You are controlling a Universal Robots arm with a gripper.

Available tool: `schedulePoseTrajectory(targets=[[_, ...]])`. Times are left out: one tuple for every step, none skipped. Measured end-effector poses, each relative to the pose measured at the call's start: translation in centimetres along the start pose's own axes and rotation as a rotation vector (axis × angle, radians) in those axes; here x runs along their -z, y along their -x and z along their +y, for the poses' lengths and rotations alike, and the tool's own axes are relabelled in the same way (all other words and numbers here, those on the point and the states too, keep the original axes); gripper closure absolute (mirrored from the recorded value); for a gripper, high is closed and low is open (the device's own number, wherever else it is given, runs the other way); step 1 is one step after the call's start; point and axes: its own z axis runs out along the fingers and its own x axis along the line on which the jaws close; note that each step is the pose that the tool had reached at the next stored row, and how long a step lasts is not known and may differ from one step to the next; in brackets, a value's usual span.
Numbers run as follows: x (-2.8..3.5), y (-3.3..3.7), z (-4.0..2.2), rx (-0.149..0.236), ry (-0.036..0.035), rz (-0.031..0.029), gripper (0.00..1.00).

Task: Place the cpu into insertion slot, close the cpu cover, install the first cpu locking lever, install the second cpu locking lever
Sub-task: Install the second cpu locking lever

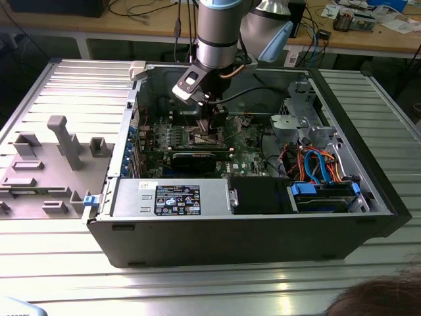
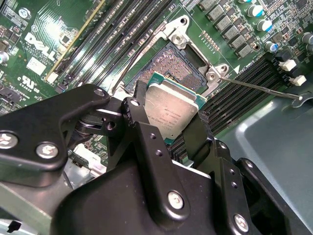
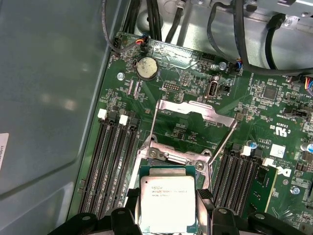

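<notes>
Open computer case point(image 1: 230, 240) on the counter point(image 1: 66, 276); green motherboard point(image 3: 122, 88) all round the insertion slot point(image 2: 178, 61), with the cpu cover point(image 3: 193, 108) standing swung up beyond the slot and the wire locking levers point(image 2: 259, 87) out to the slot's sides. Tool point(image 2: 168, 117) pinching the cpu point(image 2: 171, 110) by two opposite edges, with the chip partly over the slot and apparently not seated. To do it well, I judge: keep the chip level, square its edges to the slot's rim, and lower it straight without sliding it across the pins.

Lab (cable-strewn workbench point(image 1: 395, 43) behind)
</notes>
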Motion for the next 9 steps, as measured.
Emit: schedulePoseTrajectory(targets=[[0.00, 0.00, 0.00, -0.001, 0.0000, -0.0001, 0.45], [0.00, 0.00, 0.00, -0.002, 0.0000, 0.0000, 0.45], [0.00, 0.00, -0.01, -0.002, 0.0000, 0.0000, 0.45], [0.00, -0.01, -0.01, -0.003, 0.0001, 0.0000, 0.45], [0.00, -0.01, -0.02, -0.003, 0.0001, 0.0000, 0.45], [0.00, -0.01, -0.02, -0.004, 0.0001, 0.0001, 0.45], [0.00, -0.01, -0.02, -0.004, 0.0001, 0.0000, 0.45], [0.00, -0.01, -0.02, -0.005, 0.0001, 0.0001, 0.45], [0.00, -0.01, -0.02, -0.006, 0.0001, 0.0001, 0.45]])
